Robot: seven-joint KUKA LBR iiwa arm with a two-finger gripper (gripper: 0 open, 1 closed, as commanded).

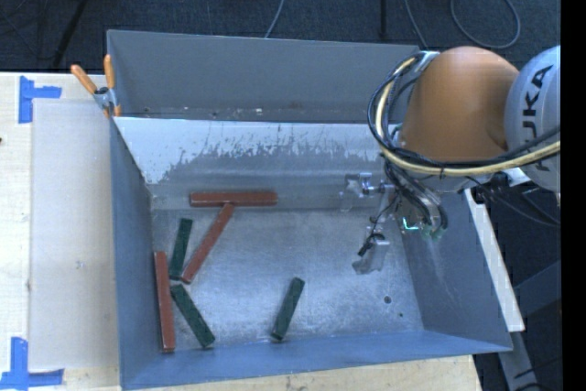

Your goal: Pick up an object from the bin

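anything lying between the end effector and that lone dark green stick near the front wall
Nothing visible. The end effector is over bare floor of the bin, right of centre. The dark green stick lies to its lower left, with only floor between them. The other sticks lie heaped farther left.

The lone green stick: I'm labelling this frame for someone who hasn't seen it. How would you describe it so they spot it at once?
In the grey bin, look at the middle of the floor's near edge. A short dark green stick lies there, tilted, down-left of the gripper. Unlike the green and brown sticks clustered by the left wall, it touches nothing.
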